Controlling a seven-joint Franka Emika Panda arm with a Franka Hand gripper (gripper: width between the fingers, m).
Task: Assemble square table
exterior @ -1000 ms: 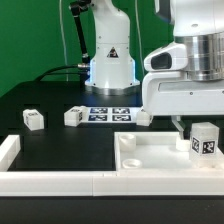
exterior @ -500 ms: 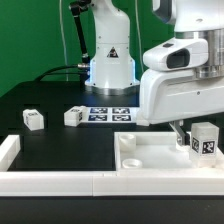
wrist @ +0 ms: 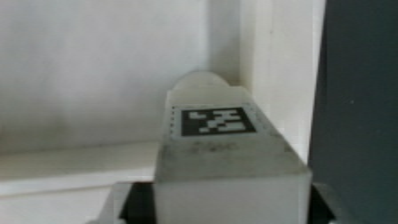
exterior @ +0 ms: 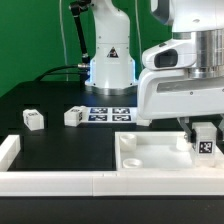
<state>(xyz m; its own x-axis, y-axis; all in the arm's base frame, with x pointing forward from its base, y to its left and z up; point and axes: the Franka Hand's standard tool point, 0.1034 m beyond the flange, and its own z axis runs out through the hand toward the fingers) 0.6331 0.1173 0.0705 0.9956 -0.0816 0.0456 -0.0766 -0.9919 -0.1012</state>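
Note:
The square table's top (exterior: 150, 156), a flat white slab with round corner sockets, lies at the front on the exterior view's right. One white tagged leg (exterior: 206, 143) stands upright on its right part. My gripper (exterior: 205, 134) has come down over this leg, with a finger on each side, shut on it. In the wrist view the leg (wrist: 221, 135) fills the gap between the fingers (wrist: 128, 205), tag facing the camera, with the slab's raised edge behind it.
Two loose legs (exterior: 33, 119) (exterior: 74, 116) lie on the black table at the left, and a third (exterior: 143, 116) shows partly behind my arm. The marker board (exterior: 108, 112) lies before the robot base (exterior: 110, 65). A long white L-shaped rail (exterior: 50, 181) runs along the front.
My gripper has stayed at the same height over the standing leg and its jaws have closed in from wide open onto the leg's sides. The leg has stayed on the slab.

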